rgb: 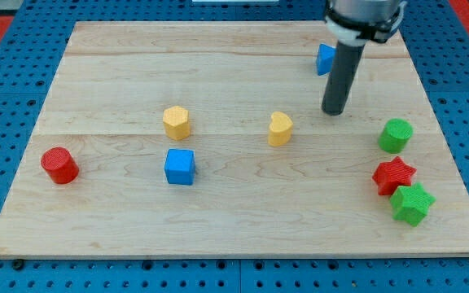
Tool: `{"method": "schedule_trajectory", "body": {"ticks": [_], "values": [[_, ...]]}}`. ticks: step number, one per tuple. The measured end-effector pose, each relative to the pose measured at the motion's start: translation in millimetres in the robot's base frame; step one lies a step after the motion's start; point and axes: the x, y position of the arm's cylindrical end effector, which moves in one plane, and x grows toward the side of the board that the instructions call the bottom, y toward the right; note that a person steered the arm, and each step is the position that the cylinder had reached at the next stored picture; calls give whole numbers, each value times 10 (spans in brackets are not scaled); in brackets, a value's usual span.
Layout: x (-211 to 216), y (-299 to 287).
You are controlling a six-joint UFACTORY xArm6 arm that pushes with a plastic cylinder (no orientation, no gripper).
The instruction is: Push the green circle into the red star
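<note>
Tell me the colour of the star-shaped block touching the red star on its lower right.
Green: the green star block sits against the red star block, seen in the camera view.

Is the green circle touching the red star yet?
No. A strip of board shows between the green circle and the red star.

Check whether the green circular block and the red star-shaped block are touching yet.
Apart. The camera view shows a strip of bare wooden board between the green circular block and the red star-shaped block below it. My tip stands up-left of both.

A robotics lab: wooden board (234,73) on blue pegboard (23,81).
</note>
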Motion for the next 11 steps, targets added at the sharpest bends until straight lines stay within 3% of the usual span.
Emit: {"method": "schedule_trajectory", "body": {"ticks": [2, 4, 11], "values": [[56, 641], [200, 851], [673, 574]]}}
